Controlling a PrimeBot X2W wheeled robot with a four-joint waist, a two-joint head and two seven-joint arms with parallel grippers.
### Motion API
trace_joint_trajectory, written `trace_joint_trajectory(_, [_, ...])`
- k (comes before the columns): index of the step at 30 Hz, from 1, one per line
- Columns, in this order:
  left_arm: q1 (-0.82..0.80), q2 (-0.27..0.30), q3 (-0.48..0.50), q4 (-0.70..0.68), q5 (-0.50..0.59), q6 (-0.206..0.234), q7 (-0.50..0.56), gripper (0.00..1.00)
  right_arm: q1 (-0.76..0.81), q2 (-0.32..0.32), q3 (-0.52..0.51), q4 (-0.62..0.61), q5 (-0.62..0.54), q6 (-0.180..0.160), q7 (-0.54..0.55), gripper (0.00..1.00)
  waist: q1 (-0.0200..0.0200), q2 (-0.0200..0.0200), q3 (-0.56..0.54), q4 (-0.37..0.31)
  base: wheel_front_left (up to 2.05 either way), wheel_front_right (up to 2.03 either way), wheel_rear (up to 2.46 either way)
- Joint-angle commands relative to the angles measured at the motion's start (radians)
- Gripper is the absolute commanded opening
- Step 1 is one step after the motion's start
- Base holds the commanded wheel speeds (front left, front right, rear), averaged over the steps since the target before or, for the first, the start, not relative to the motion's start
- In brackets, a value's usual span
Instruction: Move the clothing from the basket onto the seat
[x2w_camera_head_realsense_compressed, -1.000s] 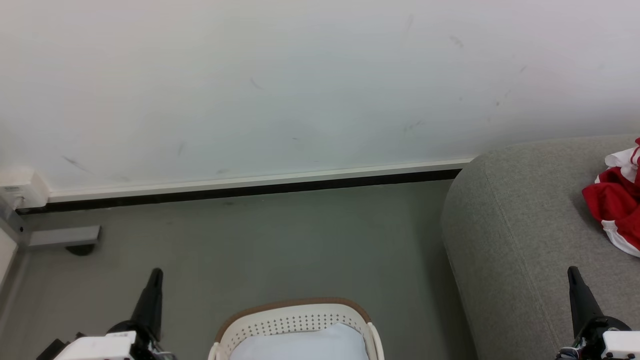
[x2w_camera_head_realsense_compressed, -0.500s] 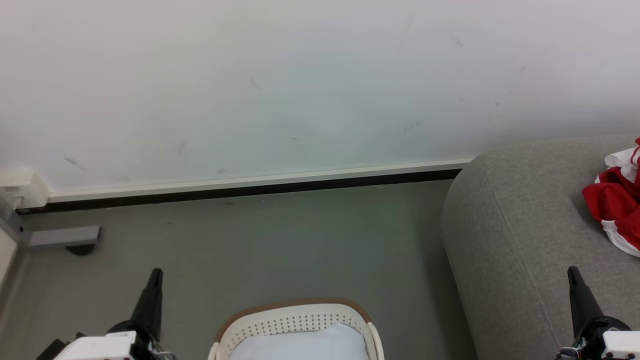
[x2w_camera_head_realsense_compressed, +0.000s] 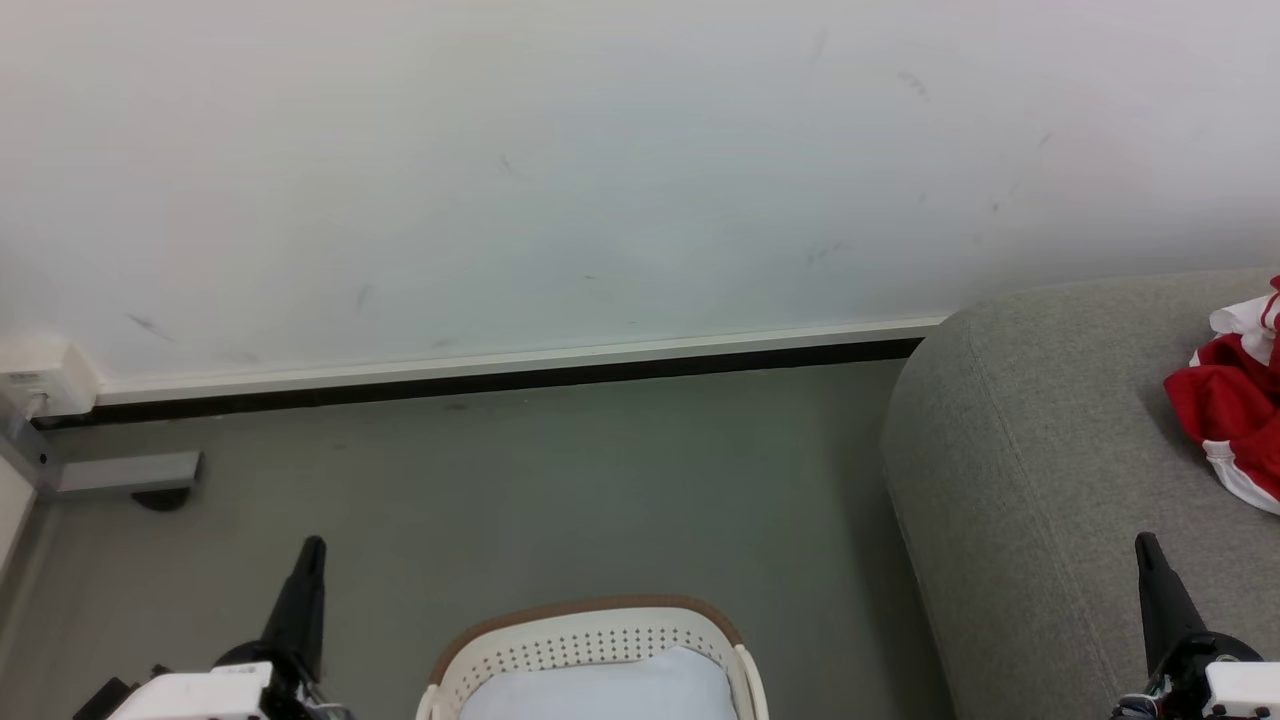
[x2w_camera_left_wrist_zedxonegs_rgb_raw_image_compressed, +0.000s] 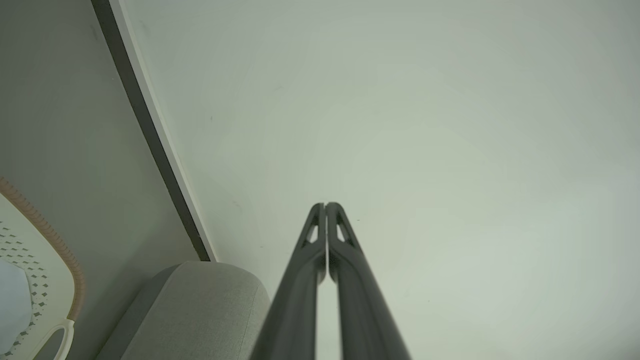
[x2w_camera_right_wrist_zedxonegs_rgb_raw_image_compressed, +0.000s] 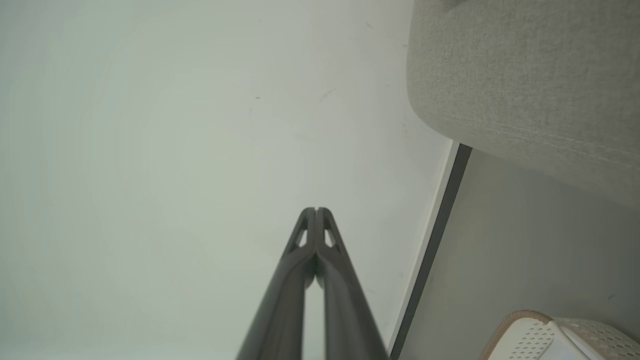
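Nearest the robot, the left gripper (x2w_camera_head_realsense_compressed: 312, 547), two long dark fingers, hangs above the floor with its fingers pressed together and nothing between them. The right gripper (x2w_camera_head_realsense_compressed: 1146, 545) is pressed together and empty too, and in the head view it stands against the near part of the seat.

Between them, on the dull grey-green floor (x2w_camera_head_realsense_compressed: 560, 480), stands the small oval cream-white plastic basket (x2w_camera_head_realsense_compressed: 590, 608) with rows of holes and a brown rim band, near the seat's left side. A smooth, pale blue-white soft bundle (x2w_camera_head_realsense_compressed: 600, 688) lies in it against the far wall. The near half of the basket is cut off by the picture's lower edge.

Farther right is the large light-grey woven-fabric seat (x2w_camera_head_realsense_compressed: 1040, 440), its rounded far-left corner reaching toward the black skirting (x2w_camera_head_realsense_compressed: 500, 383). The crumpled red-and-white sports clothing (x2w_camera_head_realsense_compressed: 1215, 400) lies on the seat's top, well in from that corner. Behind everything rises a scuffed white wall (x2w_camera_head_realsense_compressed: 600, 180).

The red garments are already delivered, so this looks like a rest between carries, or close to the finish. The next move calls for a look deeper into the basket. If the pale bundle counts as clothing, one gripper must spread, dip inside the rim, pinch a fold and lift it clear before swinging to the seat.
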Motion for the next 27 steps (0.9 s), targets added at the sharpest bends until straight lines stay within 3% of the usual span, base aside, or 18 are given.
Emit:
trace_joint_trajectory(1, [-0.009,0.002,0.003,-0.004,-0.014,-0.005,0.004,0.0,-0.012,-0.004,-0.004,-0.005,0.002,-0.002,0.003,0.0,0.0,0.0,0.0,0.0,0.0,0.0,0.0])
trace_joint_trajectory(27, [-0.009,0.002,0.003,-0.004,-0.014,-0.005,0.004,0.0,-0.012,-0.004,-0.004,-0.005,0.002,-0.002,0.003,0.0,0.0,0.0,0.0,0.0,0.0,0.0,0.0])
